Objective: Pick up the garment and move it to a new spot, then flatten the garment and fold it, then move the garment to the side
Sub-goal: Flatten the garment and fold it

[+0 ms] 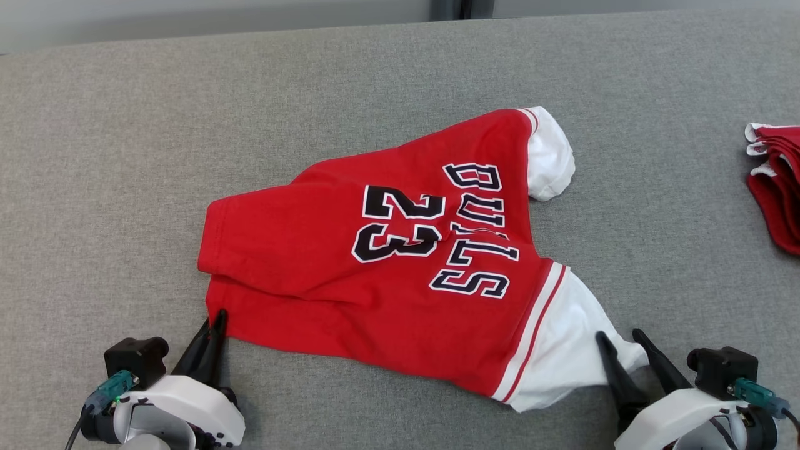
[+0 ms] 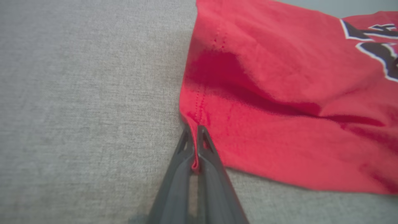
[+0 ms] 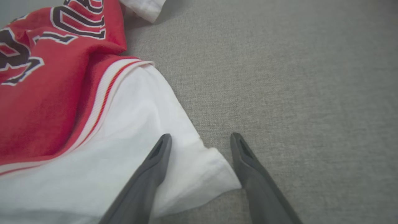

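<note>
Garment (image 1: 294, 269) and left tool (image 2: 194, 130) meet at the red hem corner nearest the table's front left: the two dark fingers are pressed together on a thin fold of that hem, which shows as a red sliver between them in the left wrist view. From that pinch the red cloth runs away across the table (image 1: 94, 187), lying mostly flat with a long soft crease and a shadowed dip just behind the corner. The right tool (image 1: 619, 335) stands spread at the front right, holding nothing; in the right wrist view its left finger lies over the near white sleeve (image 3: 130, 140) while its right finger sits on bare grey fabric just beside the cuff, so the cuff's corner lies between them. Whether the fingers press the sleeve cannot be told. A red and white striped band joins this sleeve to the red body. The garment is spread at the middle of the table, front side up, turned sideways with its hem toward the left edge and its sleeves toward the right; black letters outlined in white read BULLS above the number 23. The far white sleeve (image 1: 550, 156) curls under toward the back edge. Well apart, at the right edge, lies a small pile of red and white cloth (image 1: 778, 187).
</note>
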Controlling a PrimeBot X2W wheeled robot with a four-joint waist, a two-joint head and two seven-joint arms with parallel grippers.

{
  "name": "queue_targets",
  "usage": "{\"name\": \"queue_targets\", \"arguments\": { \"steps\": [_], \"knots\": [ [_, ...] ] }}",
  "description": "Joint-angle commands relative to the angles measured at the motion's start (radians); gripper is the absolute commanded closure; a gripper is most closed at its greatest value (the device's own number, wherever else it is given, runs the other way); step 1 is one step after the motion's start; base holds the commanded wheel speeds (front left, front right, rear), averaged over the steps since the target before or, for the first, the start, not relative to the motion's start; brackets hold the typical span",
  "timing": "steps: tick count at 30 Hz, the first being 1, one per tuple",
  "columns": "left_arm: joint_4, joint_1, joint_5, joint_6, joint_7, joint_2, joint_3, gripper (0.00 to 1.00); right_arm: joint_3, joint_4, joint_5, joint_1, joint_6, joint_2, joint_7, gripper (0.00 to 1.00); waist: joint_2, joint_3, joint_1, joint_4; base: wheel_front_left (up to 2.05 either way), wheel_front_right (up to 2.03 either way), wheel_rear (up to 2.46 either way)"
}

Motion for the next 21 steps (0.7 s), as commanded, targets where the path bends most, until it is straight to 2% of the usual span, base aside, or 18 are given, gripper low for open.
{"name": "queue_targets", "arguments": {
  "steps": [1, 2, 7, 11, 21],
  "knots": [
    [0.03, -0.009, 0.004, 0.003, 0.008, -0.002, -0.004, 1.0, 0.008, 0.037, 0.009, 0.001, 0.0, 0.003, 0.028, 0.58, -0.0001, 0.002, -0.0001, 0.001, 0.0, 0.0, 0.0],
    [0.03, -0.01, 0.003, 0.002, 0.002, -0.002, -0.003, 1.0, 0.009, 0.041, 0.016, -0.001, 0.0, 0.004, 0.026, 1.0, -0.0001, 0.003, -0.0001, 0.001, 0.0, 0.0, 0.0],
    [0.002, -0.029, 0.015, 0.012, -0.034, 0.01, 0.008, 1.0, -0.001, 0.006, 0.037, -0.028, 0.0, -0.005, -0.016, 1.0, -0.0001, -0.001, -0.0001, -0.002, 0.0, 0.0, 0.0],
    [-0.075, -0.061, 0.035, 0.029, -0.058, 0.027, 0.017, 1.0, -0.024, -0.068, 0.067, -0.061, 0.0, -0.024, -0.052, 1.0, -0.0001, -0.015, -0.0001, -0.002, 0.0, 0.0, 0.0],
    [-0.23, -0.17, 0.069, 0.058, -0.048, 0.057, 0.027, 1.0, -0.049, -0.189, 0.161, -0.193, 0.0, -0.07, -0.064, 1.0, -0.0001, -0.046, -0.0001, -0.014, 0.0, 0.0, 0.0]
  ]
}}
